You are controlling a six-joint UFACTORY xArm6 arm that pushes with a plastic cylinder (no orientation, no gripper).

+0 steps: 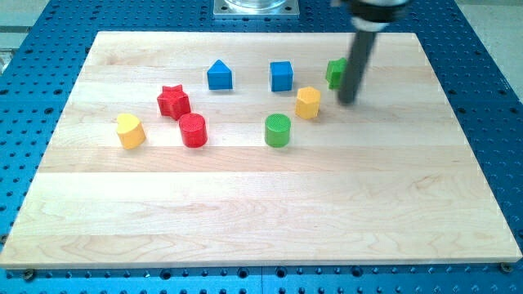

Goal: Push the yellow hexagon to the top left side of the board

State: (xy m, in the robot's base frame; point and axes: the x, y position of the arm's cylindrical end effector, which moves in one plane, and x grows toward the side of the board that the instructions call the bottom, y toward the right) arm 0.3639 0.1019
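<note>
The yellow hexagon sits on the wooden board, right of centre in the upper half. My tip stands on the board just to the hexagon's right, a small gap apart. A green block is partly hidden behind the rod, up and right of the hexagon; its shape is unclear. A green cylinder lies just down and left of the hexagon. A blue cube lies up and left of it.
A blue house-shaped block sits left of the blue cube. A red star and a red cylinder lie further left. A yellow heart-like block is at the far left. A metal mount shows at the top edge.
</note>
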